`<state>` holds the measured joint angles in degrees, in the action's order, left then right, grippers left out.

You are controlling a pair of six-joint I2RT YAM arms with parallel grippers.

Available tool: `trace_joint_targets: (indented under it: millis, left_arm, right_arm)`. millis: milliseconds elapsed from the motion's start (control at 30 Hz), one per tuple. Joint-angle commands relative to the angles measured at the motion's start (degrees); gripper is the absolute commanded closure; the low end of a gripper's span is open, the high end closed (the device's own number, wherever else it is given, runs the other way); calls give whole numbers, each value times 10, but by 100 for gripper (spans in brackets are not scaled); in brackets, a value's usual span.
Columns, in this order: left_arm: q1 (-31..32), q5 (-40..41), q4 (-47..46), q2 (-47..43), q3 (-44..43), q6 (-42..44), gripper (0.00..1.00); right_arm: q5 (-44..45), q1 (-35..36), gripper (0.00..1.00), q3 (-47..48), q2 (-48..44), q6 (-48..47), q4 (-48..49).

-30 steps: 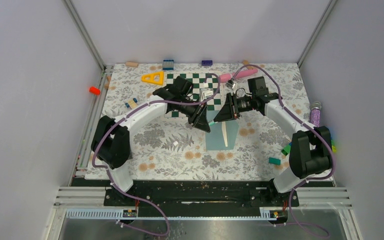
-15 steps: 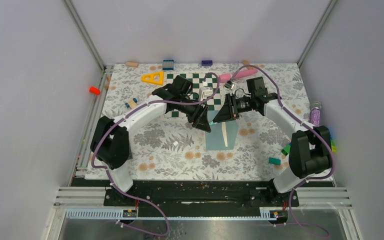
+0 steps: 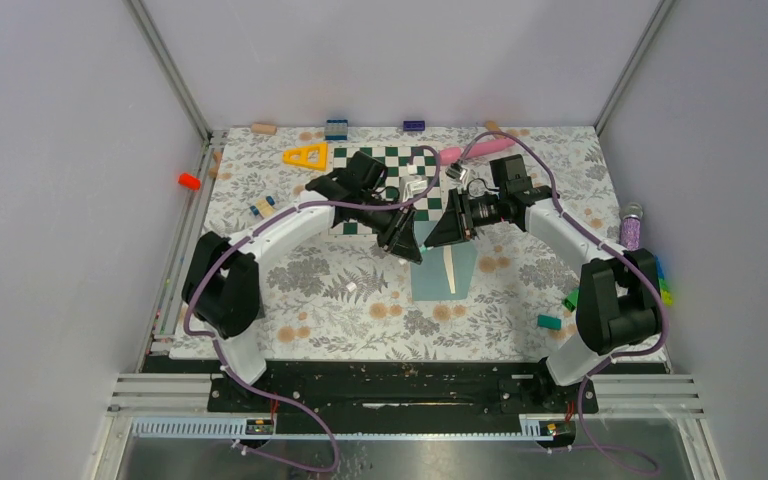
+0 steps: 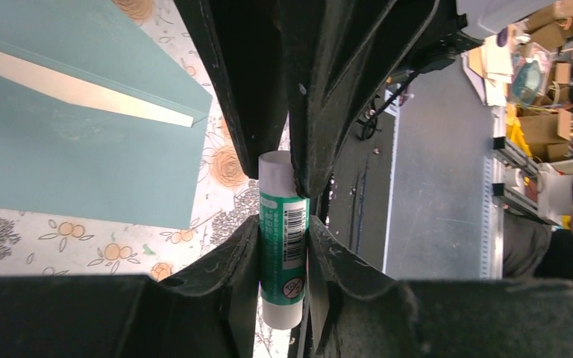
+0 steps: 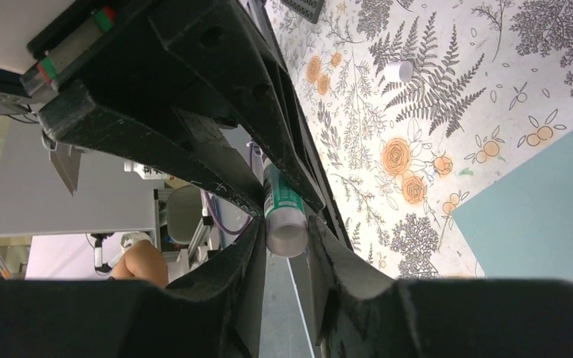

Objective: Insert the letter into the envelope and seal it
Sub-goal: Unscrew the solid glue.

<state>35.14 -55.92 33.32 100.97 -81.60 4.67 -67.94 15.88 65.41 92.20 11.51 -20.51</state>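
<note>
The teal envelope (image 3: 444, 270) lies flat on the floral cloth in the middle of the table, and also shows in the left wrist view (image 4: 74, 149). A pale tan strip (image 4: 82, 89), perhaps the letter's edge, shows along its flap; I cannot tell for sure. Over the envelope's left edge my left gripper (image 3: 407, 245) and right gripper (image 3: 440, 235) meet tip to tip. Both are shut on one green-and-white glue stick (image 4: 283, 253). The left gripper (image 4: 283, 235) holds its green body. The right gripper (image 5: 287, 235) holds its white end (image 5: 286, 237).
The green-white chessboard (image 3: 385, 165) lies behind the grippers. A yellow triangle (image 3: 306, 155), a pink object (image 3: 475, 150) and small blocks sit along the far edge. A purple bottle (image 3: 631, 225) and green blocks (image 3: 550, 321) are at the right. A small white cap (image 3: 352, 288) lies left of the envelope.
Both grippers stay shut on the glue stick. The right arm has shifted slightly left and away; the envelope has not moved.
</note>
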Motion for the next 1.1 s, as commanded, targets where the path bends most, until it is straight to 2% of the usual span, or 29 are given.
trace_joint_targets:
  millis: [0, 167, 333, 367, 500, 533, 667, 800, 967, 1067]
  left_arm:
    - [-2, -102, 8, 25, -30, 9, 75]
    - [-15, -211, 15, 47, -38, -1, 75]
    - [-20, -232, 16, 47, -36, -3, 75]
    - [-20, -222, 16, 45, -36, -3, 75]
    - [-20, -141, 4, 28, -28, -7, 74]
    - [-20, -105, -14, 19, -21, -21, 74]
    - [-17, 27, -75, -17, 16, -59, 75]
    - [-7, 99, -78, -27, 21, -54, 76]
    - [13, 133, -76, -31, 25, -30, 77]
    - [15, 78, -42, -14, 3, -13, 76]
  right_arm:
    - [-44, 6, 77, 10, -31, -49, -3]
    - [-48, 6, 73, -2, -78, -153, -41]
    - [-46, 6, 73, -8, -95, -171, -43]
    - [-39, 6, 71, -7, -94, -168, -43]
    - [-5, 6, 47, 9, -79, -131, -43]
    - [10, 6, 45, 14, -72, -120, -43]
    - [48, 5, 45, 39, -27, -73, -64]
    - [33, 4, 48, 56, 20, -42, -79]
    - [-3, 3, 50, 61, 52, -33, -79]
    - [-16, 3, 49, 57, 32, -81, -86]
